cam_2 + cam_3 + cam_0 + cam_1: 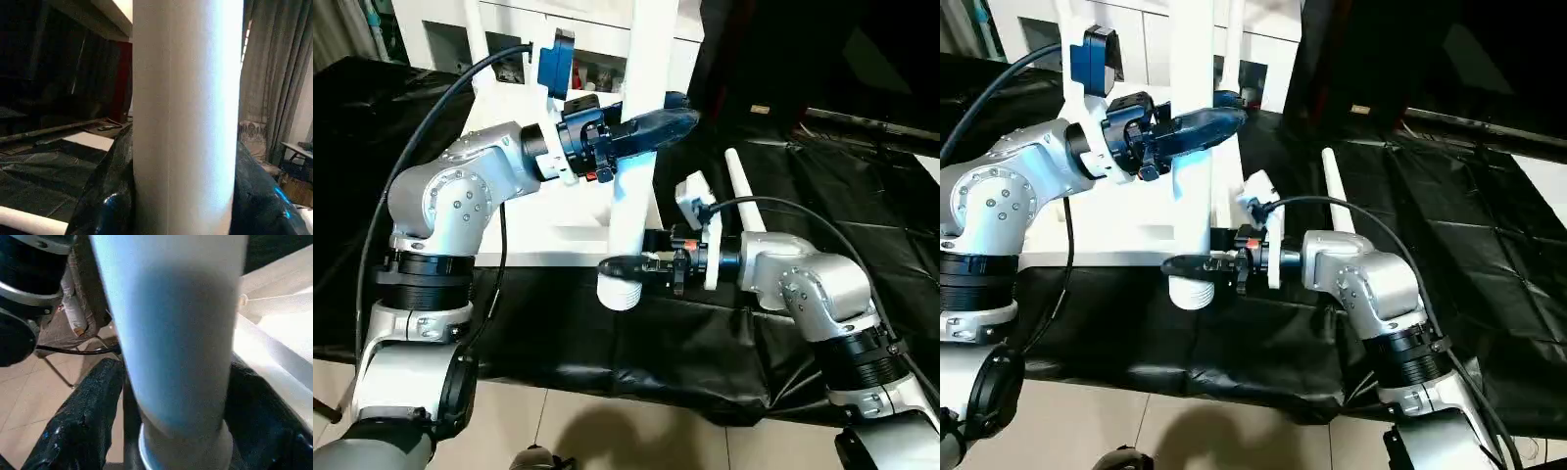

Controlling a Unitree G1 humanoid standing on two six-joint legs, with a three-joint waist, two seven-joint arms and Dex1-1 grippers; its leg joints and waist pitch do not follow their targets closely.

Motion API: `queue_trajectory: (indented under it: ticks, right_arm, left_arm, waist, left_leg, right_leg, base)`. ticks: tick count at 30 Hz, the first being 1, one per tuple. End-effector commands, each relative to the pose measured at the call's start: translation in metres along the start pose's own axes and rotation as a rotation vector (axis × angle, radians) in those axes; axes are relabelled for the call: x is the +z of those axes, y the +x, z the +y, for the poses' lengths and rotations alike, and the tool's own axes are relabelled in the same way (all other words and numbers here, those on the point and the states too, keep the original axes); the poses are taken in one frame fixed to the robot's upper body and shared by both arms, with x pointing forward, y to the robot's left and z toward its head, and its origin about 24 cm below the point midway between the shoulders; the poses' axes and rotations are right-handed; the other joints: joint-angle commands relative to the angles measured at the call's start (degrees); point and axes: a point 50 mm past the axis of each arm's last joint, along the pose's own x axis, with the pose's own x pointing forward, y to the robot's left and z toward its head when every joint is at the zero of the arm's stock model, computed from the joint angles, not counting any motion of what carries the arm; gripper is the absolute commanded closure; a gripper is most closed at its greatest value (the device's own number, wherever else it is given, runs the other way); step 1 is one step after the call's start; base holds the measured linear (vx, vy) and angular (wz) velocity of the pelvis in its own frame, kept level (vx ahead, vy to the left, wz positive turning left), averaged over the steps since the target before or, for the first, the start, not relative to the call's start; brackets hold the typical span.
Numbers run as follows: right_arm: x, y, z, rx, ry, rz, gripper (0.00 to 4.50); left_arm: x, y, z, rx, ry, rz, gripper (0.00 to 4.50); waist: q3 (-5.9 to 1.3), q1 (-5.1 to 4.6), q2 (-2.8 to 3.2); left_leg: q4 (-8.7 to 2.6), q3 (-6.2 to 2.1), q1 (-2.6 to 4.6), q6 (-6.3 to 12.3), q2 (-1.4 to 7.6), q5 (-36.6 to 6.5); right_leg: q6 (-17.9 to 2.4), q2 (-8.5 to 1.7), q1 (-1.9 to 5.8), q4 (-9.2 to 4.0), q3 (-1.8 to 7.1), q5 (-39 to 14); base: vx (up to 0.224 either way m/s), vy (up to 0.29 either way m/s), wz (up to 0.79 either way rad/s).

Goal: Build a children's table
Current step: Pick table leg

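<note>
The right gripper [625, 266] straddles, not yet gripping, the upright white tube leg [636, 157] near its ribbed lower end above the black-sheeted counter [705, 333], the left gripper [656, 125] clasping it higher; no writing is legible.

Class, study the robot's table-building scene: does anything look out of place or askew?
One white tube leg lies loose on the black-sheeted worktable, while the left gripper holds another leg upright, its ribbed end hanging above the worktable.
</note>
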Motion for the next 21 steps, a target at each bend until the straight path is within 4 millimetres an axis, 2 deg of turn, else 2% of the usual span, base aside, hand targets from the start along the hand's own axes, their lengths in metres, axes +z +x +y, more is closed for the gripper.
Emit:
queue_trajectory:
  ticks: [1, 10, 11, 14, 21]
  right_arm:
    - [0.0054, -0.0015, 0.0025, 0.017, -0.039, -0.013, 1.30]
    - [0.0061, 0.0013, 0.0007, 0.024, -0.049, -0.022, 1.30]
    - [0.0062, 0.0015, 0.0007, 0.026, -0.046, -0.024, 1.58]
    - [0.0058, 0.0024, 0.0008, 0.032, -0.040, -0.029, 1.65]
    - [0.0031, 0.0053, 0.0001, 0.033, -0.032, -0.028, 2.37]
  left_arm:
    - [0.0047, 0.0043, -0.0024, -0.015, 0.023, 0.010, 2.75]
    - [0.0058, 0.0017, -0.0029, -0.007, 0.027, 0.011, 2.75]
    - [0.0064, 0.0012, -0.0024, -0.002, 0.026, 0.005, 2.75]
    - [0.0076, 0.0007, -0.0020, 0.003, 0.024, -0.007, 2.75]
    - [0.0098, 0.0033, -0.0023, -0.004, 0.020, -0.023, 2.75]
  waist:
    - [-4.25, 0.10, 0.60]
    - [-4.23, 0.19, 0.44]
    - [-4.25, 0.22, 0.49]
    - [-4.23, 0.28, 0.45]
    - [-4.28, 0.46, 0.50]
  left_leg:
    - [-3.68, -1.26, 1.84, -1.91, 3.71, -5.9]
    - [-3.67, -1.23, 1.83, -1.74, 3.67, -5.5]
    - [-3.67, -1.24, 1.83, -1.69, 3.68, -5.4]
    - [-3.66, -1.21, 1.84, -1.69, 3.68, -5.5]
    - [-3.65, -1.21, 1.87, -1.78, 3.67, -5.3]
  right_leg:
    - [-11.8, -5.66, 2.65, -3.90, 3.27, -0.7]
    - [-11.8, -5.66, 2.64, -3.88, 3.26, -1.0]
    - [-11.8, -5.65, 2.64, -3.84, 3.24, -0.9]
    - [-11.8, -5.67, 2.61, -3.89, 3.26, -1.2]
    - [-11.7, -5.64, 2.60, -3.83, 3.25, -0.8]
  base:
    - [0.000, 0.000, 0.00]
    - [0.000, 0.000, 0.00]
    - [0.000, 0.000, 0.00]
    - [0.000, 0.000, 0.00]
    - [0.000, 0.000, 0.00]
